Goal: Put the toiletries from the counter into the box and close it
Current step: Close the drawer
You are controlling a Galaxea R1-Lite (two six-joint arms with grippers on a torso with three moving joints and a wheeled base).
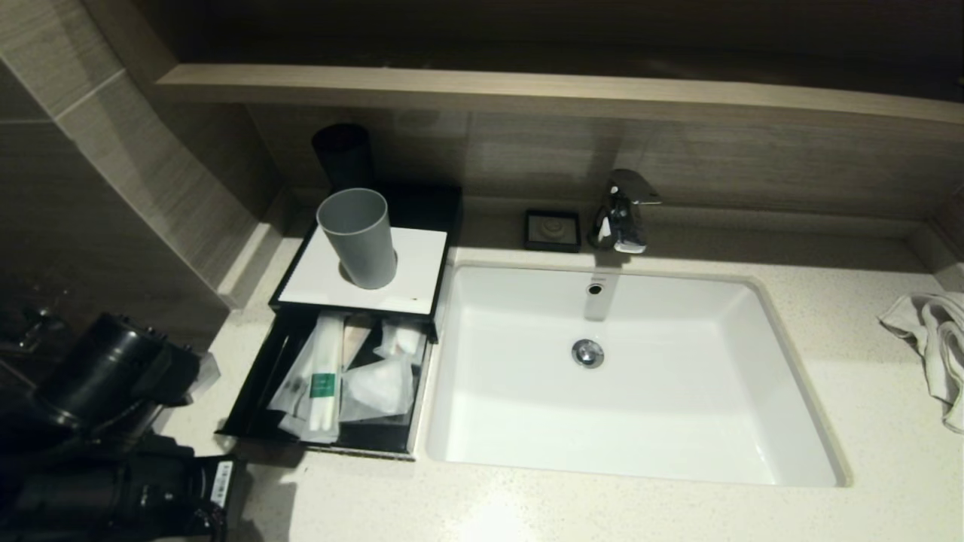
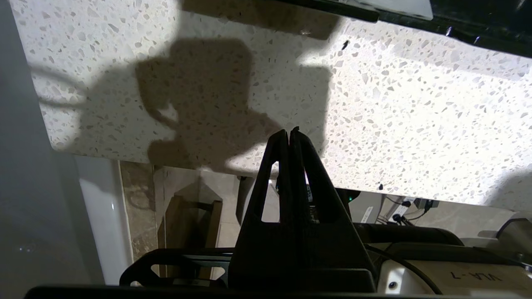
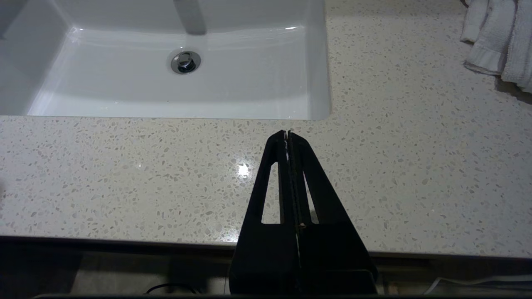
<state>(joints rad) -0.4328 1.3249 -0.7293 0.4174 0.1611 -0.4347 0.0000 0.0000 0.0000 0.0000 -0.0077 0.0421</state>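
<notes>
Hovering at my far left, my left hand (image 2: 289, 132) is hanging over the front edge of the speckled desk (image 2: 415, 124), its two fingers pressed flat together and gripping nothing. In the head view my left arm (image 1: 113, 421) is showing as a dark bulk at the lower left corner, just beside the box.

Next along, the black box (image 1: 252, 399) is sitting on the desk against the left rim of the sink, with its drawer pulled out toward me. Wrapped toiletries (image 1: 339, 380) are lying inside the drawer: a long white packet with a green band (image 1: 323, 384) and several clear sachets around it. A white tray top (image 1: 410, 271) is covering the back part of the box, and a grey cup (image 1: 358, 237) is standing on it, tilted slightly. A black cup (image 1: 343, 154) is standing behind, against the wall.

Moving right, a small black soap dish (image 1: 553, 229) is resting on the ledge beside the chrome tap (image 1: 621, 211), which is reaching over the white sink (image 1: 783, 391).

Further right, my right hand (image 3: 287, 133) is hanging over the front strip of desk before the sink's right corner, fingers closed against each other, holding nothing. A white towel (image 1: 934, 346) is lying crumpled at the far right edge.
</notes>
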